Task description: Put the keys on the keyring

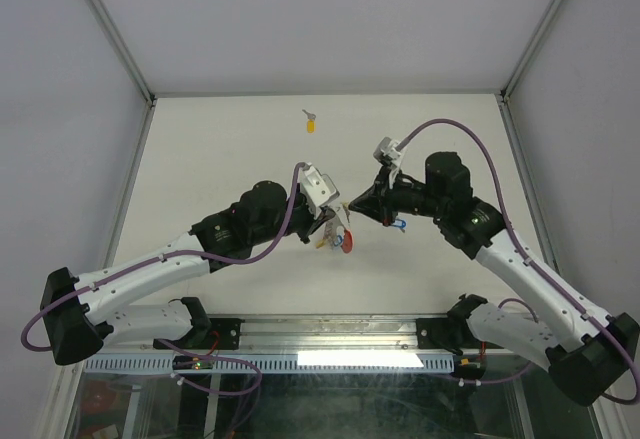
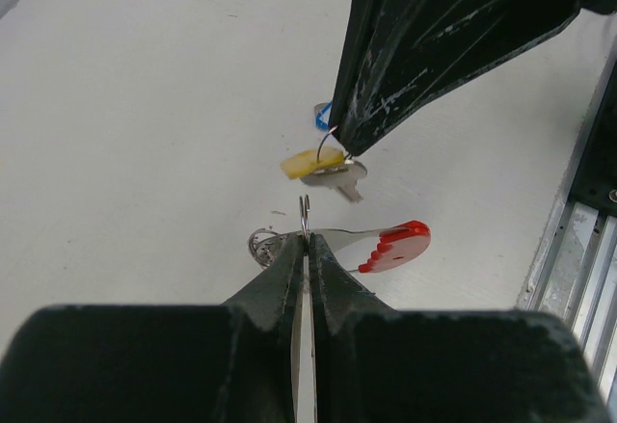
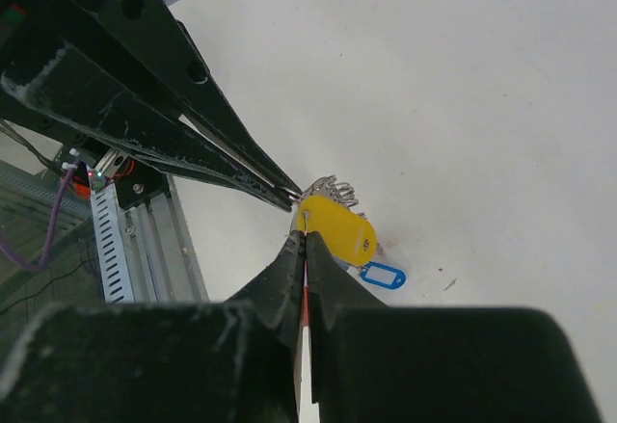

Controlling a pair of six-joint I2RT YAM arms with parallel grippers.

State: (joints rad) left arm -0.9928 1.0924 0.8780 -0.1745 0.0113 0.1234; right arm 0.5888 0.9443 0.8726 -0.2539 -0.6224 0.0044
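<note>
My left gripper [image 2: 306, 238] [image 1: 337, 221] is shut on a thin silver wire ring of the keyring [image 2: 262, 247]. The keyring's curved red strip [image 2: 400, 246] [image 1: 347, 243] hangs to the right of the jaws. My right gripper [image 3: 305, 235] [image 1: 350, 204] meets it tip to tip above the table. It is shut on the small wire loop of a yellow-tagged key [image 2: 313, 163] [image 3: 339, 231], whose silver blade [image 2: 344, 178] dangles below. A blue tag [image 3: 383, 276] [image 1: 400, 225] lies on the table just beyond. The ring cluster [image 3: 333, 190] shows behind the yellow tag.
Another yellow-headed key [image 1: 311, 124] lies alone far back on the white table. A metal rail [image 2: 578, 250] runs along the near edge by the arm bases. Grey walls and frame posts [image 1: 110, 29] enclose the table.
</note>
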